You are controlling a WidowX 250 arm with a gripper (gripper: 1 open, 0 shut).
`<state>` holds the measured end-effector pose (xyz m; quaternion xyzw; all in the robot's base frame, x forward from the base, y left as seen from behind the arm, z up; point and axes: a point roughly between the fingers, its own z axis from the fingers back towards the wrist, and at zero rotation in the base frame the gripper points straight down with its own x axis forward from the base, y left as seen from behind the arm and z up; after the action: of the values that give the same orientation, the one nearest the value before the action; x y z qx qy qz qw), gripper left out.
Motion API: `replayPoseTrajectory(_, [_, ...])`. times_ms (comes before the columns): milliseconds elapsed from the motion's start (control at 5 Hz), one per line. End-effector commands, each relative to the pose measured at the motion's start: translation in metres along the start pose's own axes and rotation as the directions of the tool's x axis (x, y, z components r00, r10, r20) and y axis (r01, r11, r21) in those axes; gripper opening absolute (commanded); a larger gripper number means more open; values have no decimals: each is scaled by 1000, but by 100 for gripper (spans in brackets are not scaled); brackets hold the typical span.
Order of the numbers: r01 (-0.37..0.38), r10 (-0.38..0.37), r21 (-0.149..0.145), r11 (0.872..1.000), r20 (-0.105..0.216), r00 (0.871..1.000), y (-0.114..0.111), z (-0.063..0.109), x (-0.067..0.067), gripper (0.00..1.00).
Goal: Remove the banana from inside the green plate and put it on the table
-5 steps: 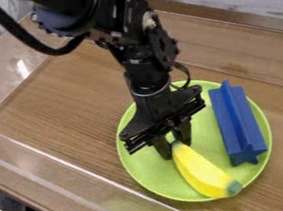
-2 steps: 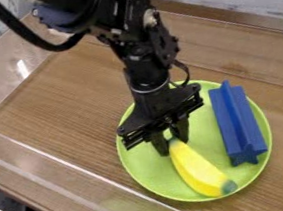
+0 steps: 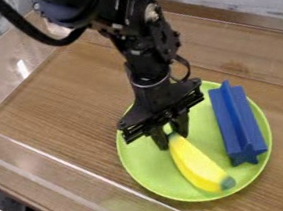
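The green plate (image 3: pixel 147 162) lies on the brown table (image 3: pixel 63 100) at the lower right. On it lies the yellow banana (image 3: pixel 202 167), running from the plate's middle toward the near rim. My gripper (image 3: pixel 170 133) points straight down over the plate. Its two black fingers (image 3: pixel 153 136) stand on either side of the banana's upper end and are shut on it. The banana's lower end, with its greenish tip, rests on the plate.
A blue star-shaped block (image 3: pixel 236 123) lies on the right side of the plate, close beside the banana. Clear acrylic walls (image 3: pixel 33 170) border the table at the front and left. Bare wood stretches left of and behind the plate.
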<state>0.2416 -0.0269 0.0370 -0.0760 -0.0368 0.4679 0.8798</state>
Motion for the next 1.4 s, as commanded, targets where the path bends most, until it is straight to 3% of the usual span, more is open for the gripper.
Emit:
replayPoseTrajectory(0, [6, -4, -47, 999, 38, 999, -11, 12, 10, 0])
replayPoseTrajectory(600, [0, 4, -72, 997, 60, 998, -17, 17, 22, 0])
replayPoseTrajectory(1200, [-18, 28, -125, 992, 82, 996, -30, 25, 43, 0])
